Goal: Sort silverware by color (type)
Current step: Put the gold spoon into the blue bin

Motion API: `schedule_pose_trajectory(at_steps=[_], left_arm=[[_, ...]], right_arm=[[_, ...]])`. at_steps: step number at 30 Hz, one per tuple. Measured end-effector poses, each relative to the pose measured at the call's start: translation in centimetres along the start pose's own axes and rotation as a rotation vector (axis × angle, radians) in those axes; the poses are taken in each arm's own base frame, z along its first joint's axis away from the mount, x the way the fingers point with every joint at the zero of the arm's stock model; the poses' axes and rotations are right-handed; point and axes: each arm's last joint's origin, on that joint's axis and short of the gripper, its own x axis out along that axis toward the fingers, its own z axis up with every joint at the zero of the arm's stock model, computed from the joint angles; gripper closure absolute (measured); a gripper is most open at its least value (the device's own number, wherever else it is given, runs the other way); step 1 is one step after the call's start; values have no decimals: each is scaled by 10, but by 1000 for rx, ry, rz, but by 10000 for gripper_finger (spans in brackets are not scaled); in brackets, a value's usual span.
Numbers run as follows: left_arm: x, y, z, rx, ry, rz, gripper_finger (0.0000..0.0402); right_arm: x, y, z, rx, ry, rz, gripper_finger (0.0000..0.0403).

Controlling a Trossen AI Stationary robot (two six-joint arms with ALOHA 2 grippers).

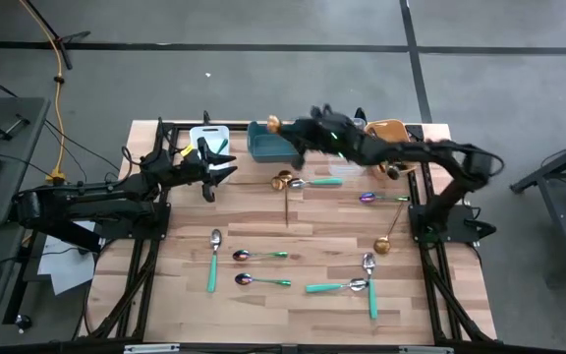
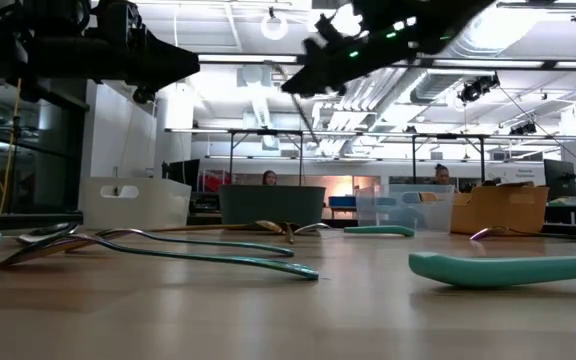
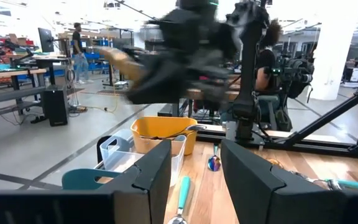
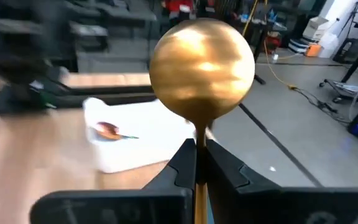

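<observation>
The gold spoon [image 4: 202, 68] is pinched by its handle in the right gripper [image 4: 196, 163], carried high over the far edge of the table near the teal bin [image 1: 268, 145]. One rainbow-colored spoon already lies in the white bin [image 4: 135, 140]. Most silverware is still unsorted: teal-handled spoons [image 1: 212, 258] and others lie scattered on the table [image 1: 332, 320]. The left gripper [image 1: 219, 162] waits with fingers apart beside the white bin, so sorting looks barely begun

No text, label, brand or number can be read in any view. Nothing on the table [image 1: 293, 236] or the bins carries readable writing. Signs in the room behind are too blurred to make out.
</observation>
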Motion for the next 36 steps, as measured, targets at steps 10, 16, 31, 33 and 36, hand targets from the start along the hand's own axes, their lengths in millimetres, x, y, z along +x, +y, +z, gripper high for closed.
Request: schedule_pose_trajectory(at_steps=[10,16,31,33,36], left_arm=[[0,-1,1,1,-8,-13,268],[0,-3,1,0,-7,-23,268],[0,-3,0,-10,-3,-19,268],[0,-3,0,-10,-3,-18,268],[0,-3,0,-10,-3,-18,268]], right_arm=[[86,-55,-27,-80,277,40,394],[115,-61,-52,-79,387,101,394],[125,-60,-66,-21,486,83,344],[125,-60,-67,-20,487,83,337],[125,-60,-67,-18,486,82,334]])
